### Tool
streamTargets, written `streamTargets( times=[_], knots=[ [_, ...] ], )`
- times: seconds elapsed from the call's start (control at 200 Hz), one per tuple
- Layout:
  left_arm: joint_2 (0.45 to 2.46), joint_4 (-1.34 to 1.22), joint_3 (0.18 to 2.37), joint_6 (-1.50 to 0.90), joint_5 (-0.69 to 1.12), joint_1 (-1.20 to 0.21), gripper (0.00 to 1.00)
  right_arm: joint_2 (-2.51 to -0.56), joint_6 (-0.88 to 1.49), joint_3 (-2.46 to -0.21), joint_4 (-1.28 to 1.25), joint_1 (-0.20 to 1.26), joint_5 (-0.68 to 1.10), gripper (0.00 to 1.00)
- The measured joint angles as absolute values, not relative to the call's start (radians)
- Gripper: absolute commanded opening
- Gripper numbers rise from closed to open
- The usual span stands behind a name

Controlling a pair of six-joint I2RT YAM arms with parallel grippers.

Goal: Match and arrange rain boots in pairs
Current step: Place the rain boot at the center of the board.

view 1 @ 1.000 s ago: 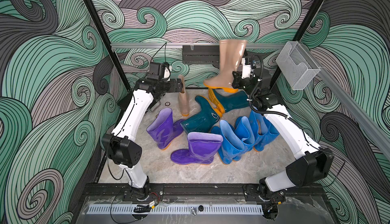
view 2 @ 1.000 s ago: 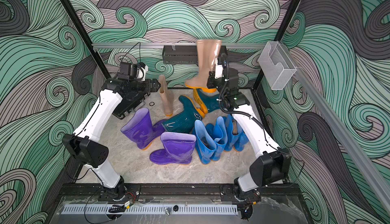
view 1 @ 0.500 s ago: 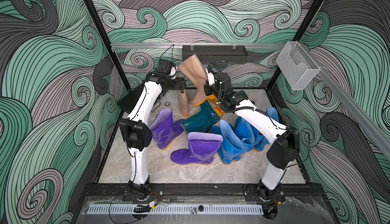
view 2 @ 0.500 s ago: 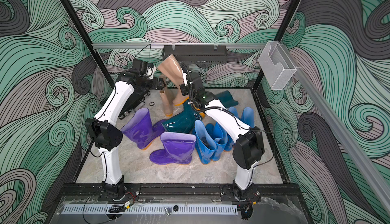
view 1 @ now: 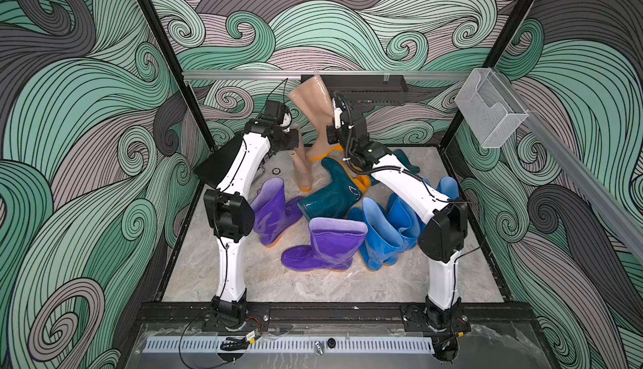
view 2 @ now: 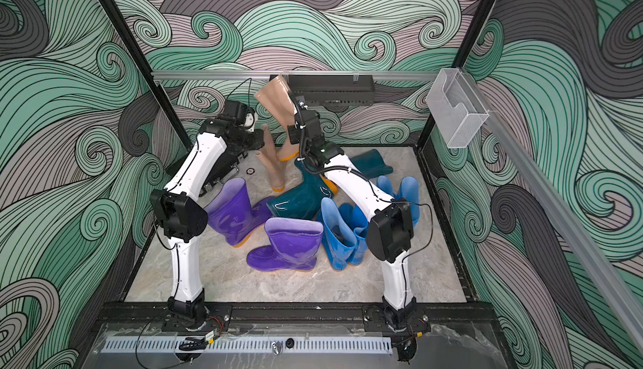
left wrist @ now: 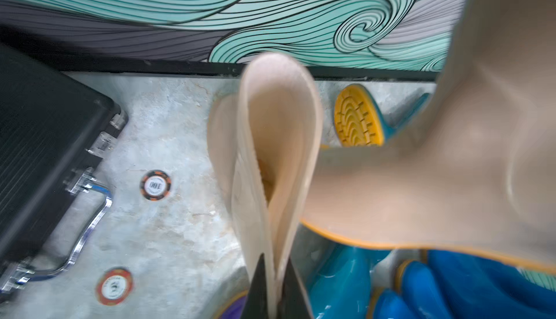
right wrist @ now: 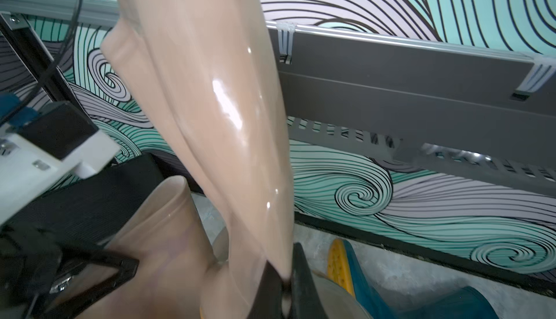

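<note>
Moved over the last second: raised beige boot (view 1: 313, 106), carried from the back right to the back centre and now tilted just beside standing beige boot (view 1: 301, 167); left end effector (left wrist: 272, 284), gone from wide apart to clamped on that standing boot's shaft rim, pinched flat into a teardrop in the left wrist view. Right end effector (right wrist: 284, 275): closed tight low on the raised boot's shaft, sole seemingly clear of the counter (view 1: 313, 287). Held so, by judgement, to bring both beige ones together as a pair: steadying of the mate against tipping on the left side, lowering of its twin alongside on the right. Elsewhere on the counter, not gripped: two purple boots (view 1: 276, 210), one by the left arm's elbow and one nearer the front, close but not side by side; dark teal boots (view 1: 334, 195), one lying at centre, one toward the back right, close together; blue boots (view 1: 386, 235), clustered under the right arm, count partly hidden. Not of the task: black case (left wrist: 45, 116) at the back left, with two poker chips (left wrist: 155, 184) near its handle. Likely hazard: raised boot's toe knocking the standing one over on the way down.
</note>
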State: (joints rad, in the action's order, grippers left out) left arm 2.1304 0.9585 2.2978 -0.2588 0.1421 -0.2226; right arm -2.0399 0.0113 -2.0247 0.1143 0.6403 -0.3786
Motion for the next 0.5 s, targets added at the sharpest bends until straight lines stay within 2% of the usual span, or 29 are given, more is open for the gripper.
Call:
streamTargets(
  times=[0.495],
  knots=[
    [2.069,0.957,2.226,-0.307,0.059,-0.146,0.0,-2.397,-0.027,-2.444,0.072,0.719,-0.595,0.0]
  ],
)
